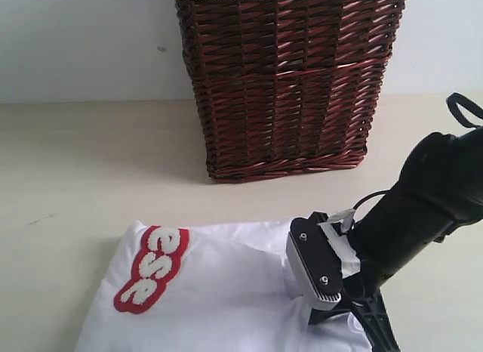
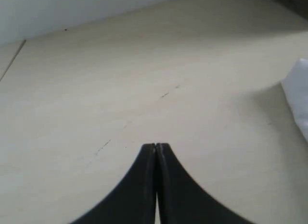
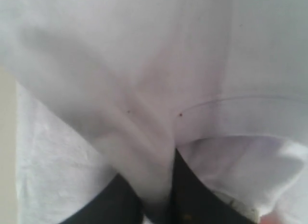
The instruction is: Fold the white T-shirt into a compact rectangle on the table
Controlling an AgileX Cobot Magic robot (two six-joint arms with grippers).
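White cotton T-shirt (image 3: 96,65) is nearest: soft matte knit, with a ridge of it pinched up between the black fingers (image 3: 197,195) of my right pincer (image 3: 151,183), which is narrow and clamped on the cloth. A thin stitched seam curves across the fabric. The shirt lies rumpled on the near part of the pale beige smooth tabletop (image 1: 75,163), in front of the dark brown woven wicker basket (image 1: 290,80). The basket is boxy with whitish trim on its rim and stands toward the far edge by the wall. Fluffy white letters outlined in thick red (image 1: 151,269) read "ese"; the rest is hidden. My left pincer (image 2: 156,149) has black tapered tips pressed flat together over bare tabletop marked with faint dark scratches, a bit of shirt nearby.
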